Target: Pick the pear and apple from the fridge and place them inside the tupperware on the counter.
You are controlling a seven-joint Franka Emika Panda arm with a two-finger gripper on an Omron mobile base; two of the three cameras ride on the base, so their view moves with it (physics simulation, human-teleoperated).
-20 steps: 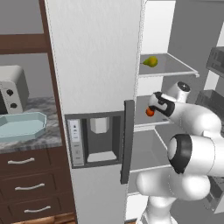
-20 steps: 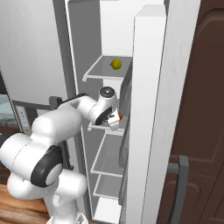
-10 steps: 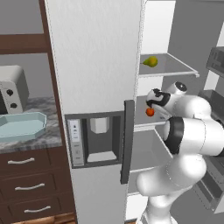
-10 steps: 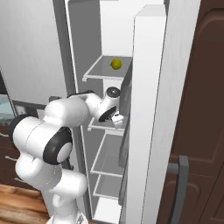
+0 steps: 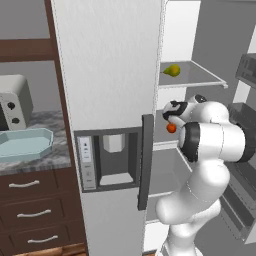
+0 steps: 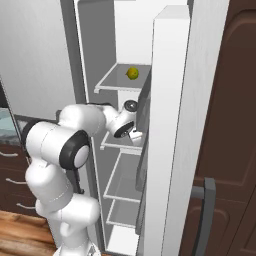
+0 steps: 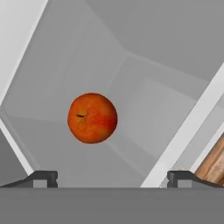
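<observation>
The red-orange apple (image 5: 171, 128) rests on the middle shelf of the open fridge (image 5: 110, 70). My gripper (image 5: 172, 119) hovers just above it, open and holding nothing. In the hand view the apple (image 7: 92, 118) lies ahead, left of centre, beyond the two wide-apart fingertips (image 7: 43, 177), not touching them. One shelf higher sits the yellow-green pear (image 5: 171, 70), which the right base view shows as the pear (image 6: 132, 73) above my hand (image 6: 129, 129). The pale blue tupperware (image 5: 25, 143) stands on the grey counter (image 5: 52, 159) at the left.
The fridge's closed door with its dark dispenser recess (image 5: 112, 157) and handle (image 5: 146, 160) stands between counter and shelves. An open fridge door (image 6: 172, 125) flanks the shelves on the right. A white microwave (image 5: 12, 102) sits behind the tupperware. Brown drawers (image 5: 30, 200) lie below the counter.
My hand has reached deeper into the fridge and now sits over the apple, while the elbow has swung up and in. The apple and pear have stayed put.
</observation>
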